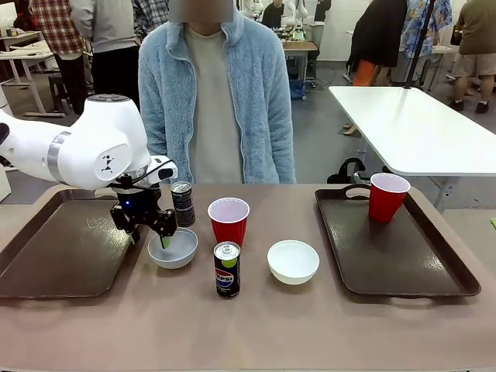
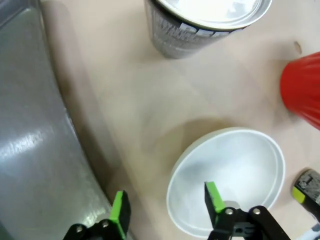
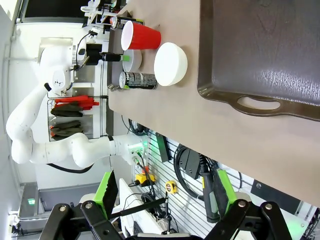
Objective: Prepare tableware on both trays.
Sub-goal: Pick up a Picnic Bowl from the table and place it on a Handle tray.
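Left wrist view: the white bowl sits on the bare table, just beside the left tray. The left gripper straddles the bowl's near rim with its jaws apart. One green pad is inside the bowl and the other is outside, over the strip of table between bowl and tray. Nothing is clamped yet.

In the front view you can place that bowl left of the table's middle, between the left tray's right rim and a red cup. One can stands just behind the bowl toward the far edge. A second can and the second bowl stand nearer the near edge. The right tray carries the other red cup by its far rim, while none of the tableware stands on the left tray.

In the right wrist view the right gripper hangs back beyond the table's near edge, jaws apart and holding nothing.

By my reading, you are at the grasp of the first piece for the left tray. The next move calls for closing on the rim, then lifting high enough to clear the tray's raised rim. After that comes a short carry to the left and a level set-down. A pinch on a thin rim may let the bowl tip, so lift slowly, and mind the can close behind.
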Robot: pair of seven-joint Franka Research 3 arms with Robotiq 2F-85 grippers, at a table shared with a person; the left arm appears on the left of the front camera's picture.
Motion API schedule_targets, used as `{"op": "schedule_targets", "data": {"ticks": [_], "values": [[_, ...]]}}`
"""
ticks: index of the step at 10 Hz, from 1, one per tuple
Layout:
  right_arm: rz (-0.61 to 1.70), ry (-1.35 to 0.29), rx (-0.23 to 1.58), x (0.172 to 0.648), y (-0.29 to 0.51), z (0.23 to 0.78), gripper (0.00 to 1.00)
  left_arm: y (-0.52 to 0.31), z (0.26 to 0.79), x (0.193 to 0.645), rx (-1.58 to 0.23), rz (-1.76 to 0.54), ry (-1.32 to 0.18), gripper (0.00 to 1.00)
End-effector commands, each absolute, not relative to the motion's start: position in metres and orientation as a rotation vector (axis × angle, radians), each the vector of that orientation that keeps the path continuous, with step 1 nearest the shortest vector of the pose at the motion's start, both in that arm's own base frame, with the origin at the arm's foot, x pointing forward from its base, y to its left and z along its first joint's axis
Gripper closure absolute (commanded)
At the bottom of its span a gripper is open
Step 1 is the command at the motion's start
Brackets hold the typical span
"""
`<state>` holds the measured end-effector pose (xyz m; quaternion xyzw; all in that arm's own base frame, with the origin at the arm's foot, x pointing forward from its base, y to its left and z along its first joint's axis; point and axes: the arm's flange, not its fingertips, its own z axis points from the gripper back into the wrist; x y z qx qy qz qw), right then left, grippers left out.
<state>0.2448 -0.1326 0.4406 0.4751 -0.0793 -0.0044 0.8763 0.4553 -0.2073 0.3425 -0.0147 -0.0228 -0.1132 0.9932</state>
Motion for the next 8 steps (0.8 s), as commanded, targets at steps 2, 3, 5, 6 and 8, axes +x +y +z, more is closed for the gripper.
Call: {"op": "schedule_targets", "data": {"ticks": [2, 3, 5, 6, 8], "values": [[-0.002, -0.176, 1.011, 0.2464, -0.1321, 0.4397, 0.00, -0.2102, 0.3400, 0.4655, -0.006, -0.172, -0.042, 1.00], [-0.002, -0.176, 1.011, 0.2464, -0.1321, 0.4397, 0.00, -0.2094, 0.3394, 0.4669, -0.006, -0.169, -0.034, 0.80], [-0.002, -0.176, 1.011, 0.2464, -0.1321, 0.4397, 0.00, -0.2104, 0.3396, 0.4661, -0.008, -0.163, -0.021, 1.00], [-0.002, -0.176, 1.011, 0.2464, -0.1321, 0.4397, 0.00, -0.2104, 0.3389, 0.4647, -0.012, -0.163, -0.007, 1.00], [-0.002, -0.176, 1.011, 0.2464, -0.1321, 0.4397, 0.00, -0.2070, 0.3425, 0.4581, -0.030, -0.178, 0.025, 1.00]]}}
